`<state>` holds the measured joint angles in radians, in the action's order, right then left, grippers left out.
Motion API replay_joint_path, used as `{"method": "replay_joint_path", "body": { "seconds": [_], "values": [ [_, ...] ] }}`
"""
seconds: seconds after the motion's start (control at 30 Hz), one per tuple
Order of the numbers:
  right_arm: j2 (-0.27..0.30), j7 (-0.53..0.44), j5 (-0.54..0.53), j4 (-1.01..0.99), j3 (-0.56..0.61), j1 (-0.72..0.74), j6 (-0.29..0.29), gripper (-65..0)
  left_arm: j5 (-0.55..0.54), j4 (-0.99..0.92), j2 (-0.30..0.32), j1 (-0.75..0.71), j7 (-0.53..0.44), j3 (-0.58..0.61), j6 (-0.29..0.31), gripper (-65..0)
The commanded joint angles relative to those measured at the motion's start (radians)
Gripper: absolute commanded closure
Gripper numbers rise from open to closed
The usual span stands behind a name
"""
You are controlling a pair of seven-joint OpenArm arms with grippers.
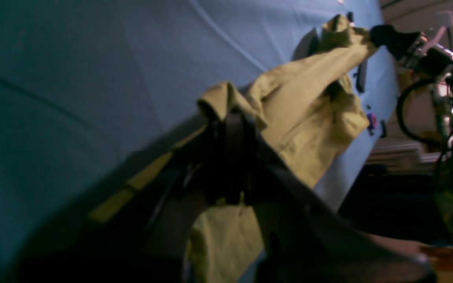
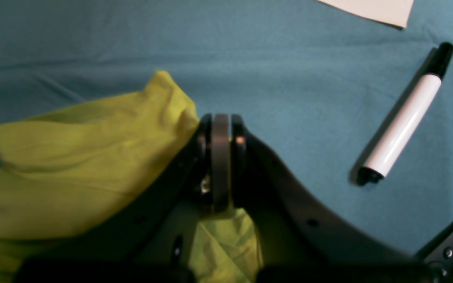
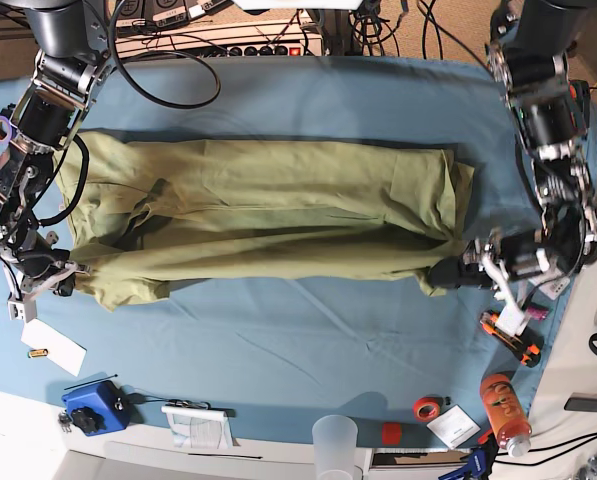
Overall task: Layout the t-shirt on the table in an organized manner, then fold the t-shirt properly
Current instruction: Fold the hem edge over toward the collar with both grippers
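Teal cloth covers the wide surface (image 3: pixel 308 340), and we see the olive shirt (image 3: pixel 278 210) stretched sideways across its middle, bunched lengthwise and lifted taut between our two arms. Our right gripper (image 2: pixel 220 165) has its jaws clenched on one end of the shirt (image 2: pixel 73 165), near a white marker (image 2: pixel 403 118) lying on the cloth. Our left gripper (image 1: pixel 230 157) looks clamped on the other end of the shirt (image 1: pixel 309 114), though that wrist view is dark and blurred. A clear cup (image 3: pixel 335 443) stands at the near edge, well apart from the shirt.
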<state>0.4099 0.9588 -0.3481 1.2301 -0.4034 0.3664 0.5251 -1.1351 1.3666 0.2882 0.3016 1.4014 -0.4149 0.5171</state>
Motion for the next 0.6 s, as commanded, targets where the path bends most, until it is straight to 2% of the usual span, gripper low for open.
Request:
{"method": "replay_joint_path", "body": {
  "seconds": [0.0,0.07,0.17,0.3,0.57],
  "values": [
    [0.023,-0.008,-0.027,0.02,-0.004,0.027,0.004,0.0,-0.032,0.062,0.011,0.001,-0.005,-0.009,0.005,0.0],
    [0.022,0.014,-0.053,0.021,-0.004,0.027,0.006,0.0,-0.016,0.15,0.008,-0.049,-0.022,-0.011,0.005,0.0],
    [0.022,0.036,-0.063,0.021,-0.004,0.027,0.011,0.0,0.067,0.263,-0.006,-0.111,-0.069,-0.011,0.003,0.0],
    [0.022,0.063,-0.063,0.038,-0.005,0.007,0.014,0.0,0.097,0.317,-0.014,-0.171,-0.084,-0.011,-0.011,0.0],
    [0.022,0.057,-0.063,0.337,-0.033,-0.223,0.004,0.0,0.096,0.318,-0.014,-0.227,-0.083,-0.014,-0.011,0.0]
  ]
}}
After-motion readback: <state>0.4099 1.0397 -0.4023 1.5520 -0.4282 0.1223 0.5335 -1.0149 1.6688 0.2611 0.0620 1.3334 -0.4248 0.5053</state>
